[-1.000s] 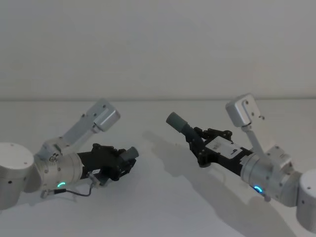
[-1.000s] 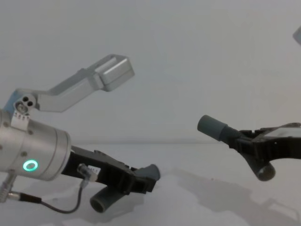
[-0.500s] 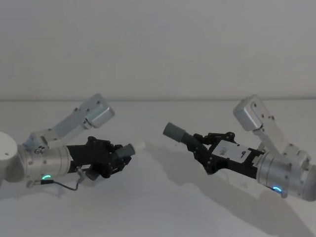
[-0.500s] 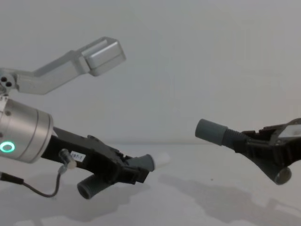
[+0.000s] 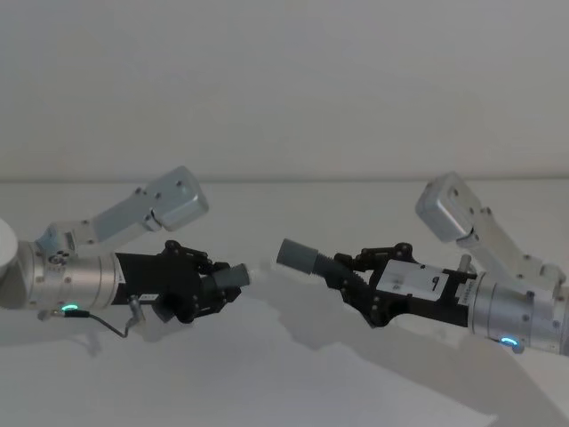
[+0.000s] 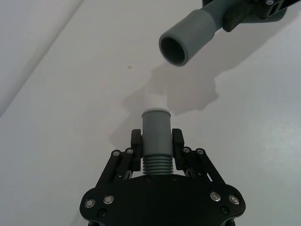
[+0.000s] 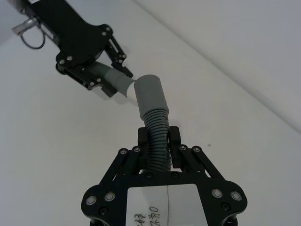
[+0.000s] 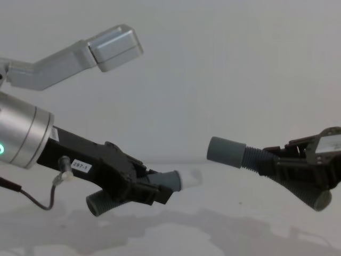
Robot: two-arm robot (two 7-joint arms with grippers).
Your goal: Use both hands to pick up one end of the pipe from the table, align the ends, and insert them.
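Note:
Both pipe pieces are held above the white table point(image 5: 284, 382). My left gripper point(image 5: 212, 290) is shut on a ribbed hose piece point(image 6: 155, 162); its grey cuff point(image 5: 233, 277) and whitish tip point(image 8: 189, 177) point toward the right arm. My right gripper point(image 5: 352, 276) is shut on the other ribbed hose piece point(image 7: 157, 136), whose wider open cuff point(image 5: 298, 256) faces left. The two ends are apart by a short gap in the head view, with the right cuff point(image 8: 226, 152) a little higher than the tip. The right wrist view shows the tip point(image 7: 128, 87) close beside the cuff point(image 7: 150, 96).
A plain pale wall point(image 5: 284, 89) rises behind the table. Each arm's silver camera bracket sticks up above its wrist, the left one point(image 5: 173, 197) and the right one point(image 5: 449, 205). A thin cable point(image 5: 120, 327) hangs under the left wrist.
The right gripper has moved toward the left one with its hose piece. The right cuff has come left and lower, and the gap between the two ends has narrowed.

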